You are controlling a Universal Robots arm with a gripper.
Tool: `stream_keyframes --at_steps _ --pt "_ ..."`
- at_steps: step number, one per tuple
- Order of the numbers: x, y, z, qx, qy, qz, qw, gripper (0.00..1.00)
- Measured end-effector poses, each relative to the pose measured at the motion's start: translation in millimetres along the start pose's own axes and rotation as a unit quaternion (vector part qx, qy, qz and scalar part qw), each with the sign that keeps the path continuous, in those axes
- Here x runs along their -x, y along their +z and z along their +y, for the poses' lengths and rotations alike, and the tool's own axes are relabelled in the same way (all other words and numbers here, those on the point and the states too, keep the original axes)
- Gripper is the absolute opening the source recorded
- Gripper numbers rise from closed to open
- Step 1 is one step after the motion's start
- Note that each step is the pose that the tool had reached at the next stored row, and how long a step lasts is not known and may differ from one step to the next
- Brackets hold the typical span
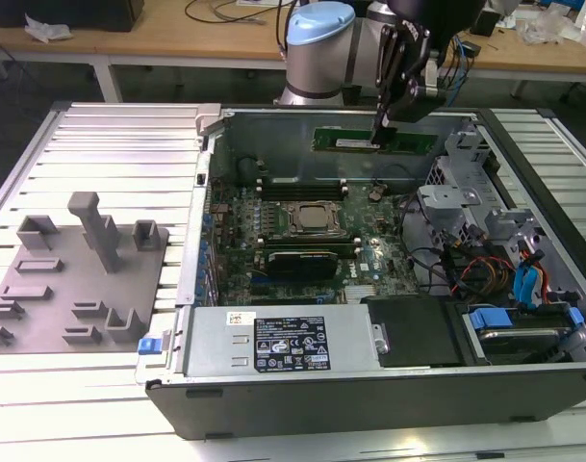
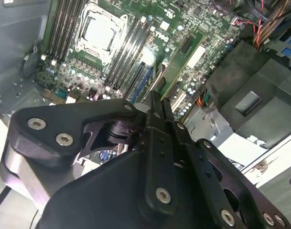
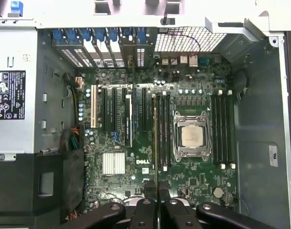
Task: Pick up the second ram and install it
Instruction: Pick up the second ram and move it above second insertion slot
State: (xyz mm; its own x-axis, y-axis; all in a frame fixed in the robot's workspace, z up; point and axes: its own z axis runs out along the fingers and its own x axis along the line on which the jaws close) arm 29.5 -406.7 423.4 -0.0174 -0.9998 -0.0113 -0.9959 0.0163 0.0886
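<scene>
Second ram (image 1: pixel 350 141): in the exterior view it is a narrow green board hanging level and on edge above the far side of the open computer case (image 1: pixel 208 241), clear of the motherboard (image 1: pixel 369 260) below. The gripper (image 1: pixel 380 135) comes down onto its upper long edge, a little toward the exterior view's right of mid-length, and the jaws pinch its two flat faces. The processor socket (image 1: pixel 312 219) lies lower and nearer the camera. The grey moulded holder (image 1: pixel 81 279) sits outside the case on the exterior view's left.

In the second wrist view the fingers (image 2: pixel 152 119) stand nearly pressed together, with the socket and dark memory slots (image 2: pixel 126 52) beyond them.

In the first wrist view the held board shows as a thin line running out from the fingertips across the motherboard, beside the slots next to the socket.

By the look of it, this board is light and stiff but thin, so it would likely crack or flex if bent or twisted. Its smooth faces could let it pivot in a narrow pinch, so a hold near mid-length on the top edge seems soundest. That hold should keep off the contact edge underneath and off the small chips.
</scene>
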Motion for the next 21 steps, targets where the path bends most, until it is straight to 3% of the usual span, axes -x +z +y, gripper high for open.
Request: stream_keyframes --at_steps 1,3,4,9,13,21 --pt "0.0 0.6 0.1 0.0 0.0 -0.0032 1.0 0.13" --pt "0.0 1.3 0.1 0.0004 -0.002 -0.0226 0.9997 0.13" --pt "0.0 2.3 0.1 0.0005 -0.002 -0.0291 0.9996 0.13" --pt "-0.2 15.4 -1.1 0.0006 -0.002 -0.0291 0.9996 0.13" --pt "-0.2 21.6 -1.7 0.0006 -0.002 -0.0291 0.9996 0.13" --pt "-0.3 27.1 -2.2 0.0006 -0.002 -0.0291 0.9996 0.13"
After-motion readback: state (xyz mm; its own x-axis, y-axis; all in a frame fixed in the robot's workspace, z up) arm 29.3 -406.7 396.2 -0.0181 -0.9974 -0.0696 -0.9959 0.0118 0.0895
